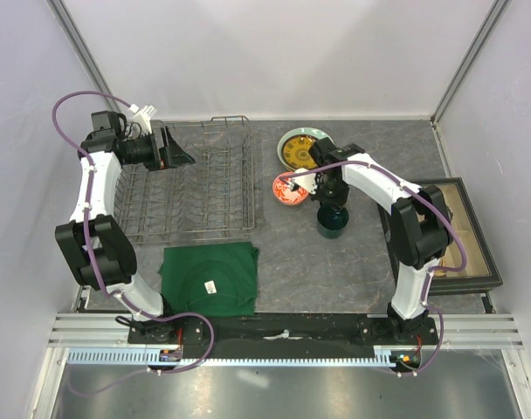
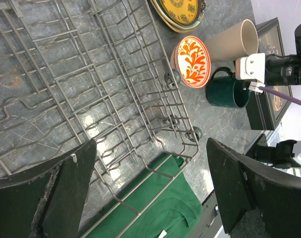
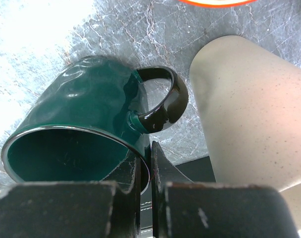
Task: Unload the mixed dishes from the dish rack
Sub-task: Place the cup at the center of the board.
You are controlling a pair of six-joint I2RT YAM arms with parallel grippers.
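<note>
Dark green mug (image 3: 81,129) sits at the lower left of my right wrist view, low over the tabletop (image 3: 41,39), out of the dish rack (image 1: 191,188). My right pincer (image 3: 145,166) is squeezed tight on its rim, by the handle. The tall beige cup (image 3: 249,114) stands just beside it. If I swing sideways when letting go, I might knock that cup over. My left pincer (image 2: 150,166) hangs wide open over the rack, holding nothing.
</note>
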